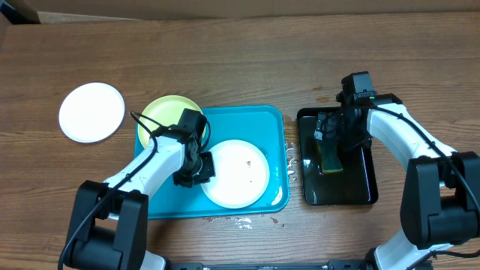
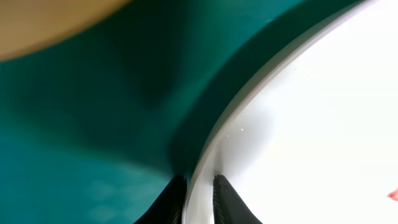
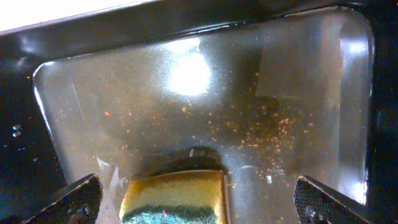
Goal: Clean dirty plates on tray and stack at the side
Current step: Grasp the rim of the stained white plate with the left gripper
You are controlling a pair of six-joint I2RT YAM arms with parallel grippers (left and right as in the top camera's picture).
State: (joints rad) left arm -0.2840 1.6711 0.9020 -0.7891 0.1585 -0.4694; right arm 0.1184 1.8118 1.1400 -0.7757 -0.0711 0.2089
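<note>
A white plate (image 1: 236,172) with small brown smears lies in the turquoise tray (image 1: 262,120). My left gripper (image 1: 196,171) is shut on its left rim; in the left wrist view the fingers (image 2: 199,198) pinch the white rim (image 2: 249,106). A pale yellow-green plate (image 1: 166,111) lies partly on the tray's back left corner. Another white plate (image 1: 91,112) lies on the table to the left. My right gripper (image 1: 335,142) is open over the black tray (image 1: 364,184), its fingers (image 3: 198,202) spread on either side of a yellow-and-green sponge (image 3: 174,198).
The black tray (image 3: 205,81) holds shallow water with orange specks. Water drops lie on the table near the turquoise tray's right and front edges (image 1: 291,169). A cardboard box edge runs along the back of the table (image 1: 75,16).
</note>
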